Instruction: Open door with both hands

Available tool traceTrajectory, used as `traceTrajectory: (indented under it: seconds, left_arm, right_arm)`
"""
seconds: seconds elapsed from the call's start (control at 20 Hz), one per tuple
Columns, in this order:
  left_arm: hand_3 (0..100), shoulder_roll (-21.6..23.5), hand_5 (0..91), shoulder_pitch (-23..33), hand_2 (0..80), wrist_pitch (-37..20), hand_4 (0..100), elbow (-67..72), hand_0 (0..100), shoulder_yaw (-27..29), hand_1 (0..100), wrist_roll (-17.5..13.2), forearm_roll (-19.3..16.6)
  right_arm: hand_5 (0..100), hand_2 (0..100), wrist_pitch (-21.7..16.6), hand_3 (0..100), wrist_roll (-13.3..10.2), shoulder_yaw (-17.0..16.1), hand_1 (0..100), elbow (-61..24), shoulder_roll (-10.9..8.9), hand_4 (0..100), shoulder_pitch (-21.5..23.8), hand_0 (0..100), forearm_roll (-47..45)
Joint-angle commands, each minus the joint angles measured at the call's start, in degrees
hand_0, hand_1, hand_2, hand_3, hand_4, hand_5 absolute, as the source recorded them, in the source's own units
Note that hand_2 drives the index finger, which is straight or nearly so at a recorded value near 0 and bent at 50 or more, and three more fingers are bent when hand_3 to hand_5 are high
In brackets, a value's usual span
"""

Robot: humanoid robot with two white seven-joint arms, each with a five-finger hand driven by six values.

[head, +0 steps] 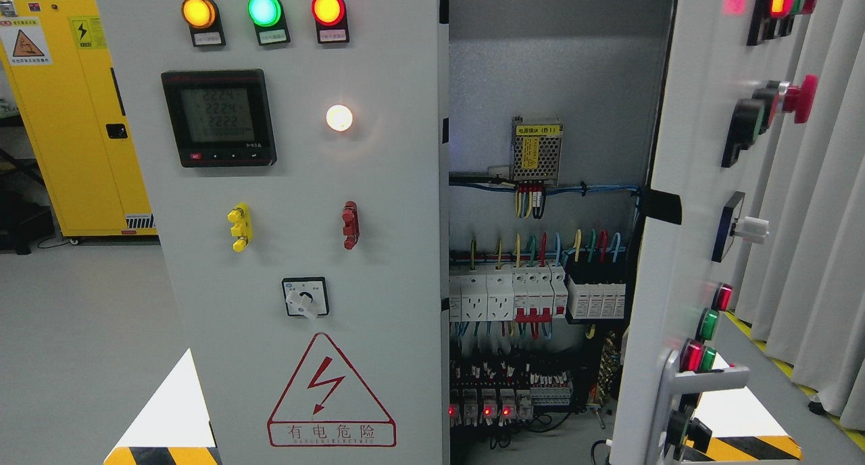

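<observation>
A grey electrical cabinet fills the head view. Its left door [385, 201] is closed and carries three lit lamps [264, 9], a digital meter [218, 117], a rotary switch [305, 297] and a red shock-warning triangle [330, 392]. The right door [682, 113] stands swung outward, seen nearly edge-on, with a red mushroom button [801, 99] and a silver handle [706, 378] low on it. Between the doors the interior shows breakers and coloured wiring [537, 296]. Neither hand nor arm shows in the view.
A yellow safety cabinet [74, 127] stands at the far left on the grey floor [81, 330]. Grey curtains [828, 215] hang close behind the open right door. Black-and-yellow hazard stripes [162, 455] mark the bottom edges on both sides.
</observation>
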Motion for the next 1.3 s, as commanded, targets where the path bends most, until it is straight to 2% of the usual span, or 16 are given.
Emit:
traceTrajectory:
  seconds: [0.0,0.1,0.25,0.4,0.5,0.6,0.7,1.0,1.1,1.2,1.25]
  left_arm:
    - [4,9.7,0.0,-6.1,0.0,2.0,0,-16.1,0,-3.8,0,0.6,4.3]
    - [4,12.1,0.0,-7.3,0.0,2.1,0,-17.6,0,-6.1,0,0.6,7.2]
    - [5,15.7,0.0,-11.9,0.0,2.2,0,-17.9,0,-6.4,0,1.4,13.4]
    - [5,20.8,0.0,-20.5,0.0,2.7,0,-17.9,0,-6.9,0,1.8,21.9]
    - [5,22.5,0.0,-27.4,0.0,5.2,0,-17.6,0,-8.9,0,1.8,28.3]
    - [5,22.7,0.0,-32.3,0.0,7.6,0,-17.2,0,-10.3,0,1.8,30.8]
    - [6,22.6,0.0,-36.7,0.0,9.0,0,-17.3,0,-11.6,0,1.8,31.6]
    - [6,22.1,0.0,-49.1,0.0,9.6,0,-17.1,0,-20.6,0,1.9,35.8]
    - [6,21.5,0.0,-54.1,0.0,9.6,0,-16.9,0,-22.8,0,2.9,40.2]
    - [6,21.5,0.0,-60.6,0.0,9.7,0,-16.2,0,-26.2,0,6.1,45.9]
    - [6,21.1,0.0,-63.4,0.0,9.6,0,-15.5,0,-28.5,0,7.3,46.9]
  right_arm:
    - [0,0,0.0,0,0.0,1.6,13,0.0,0.62,0,0.0,21,0.1]
    - [0,0,0.0,0,0.0,1.6,13,0.0,0.7,0,0.0,21,0.1]
    - [0,0,0.0,0,0.0,1.6,13,0.0,0.7,0,0.0,21,0.2]
    - [0,0,-0.1,0,0.0,1.6,13,0.0,0.7,0,0.0,21,0.1]
    - [0,0,0.0,0,0.0,1.6,13,0.0,0.7,0,0.0,21,0.1]
    - [0,0,0.0,0,0.0,1.6,13,0.0,0.7,0,0.0,21,0.1]
    - [0,0,-0.1,0,0.0,1.6,13,0.0,0.79,0,0.0,21,0.2]
    - [0,0,0.0,0,0.0,1.6,13,0.0,0.79,0,0.0,21,0.2]
    - [0,0,0.0,0,0.0,1.6,13,0.0,0.79,0,0.0,21,0.2]
    - [0,0,0.0,0,0.0,1.6,13,0.0,0.79,0,0.0,21,0.2]
    - [0,0,0.0,0,0.0,1.5,13,0.0,0.79,0,0.0,21,0.2]
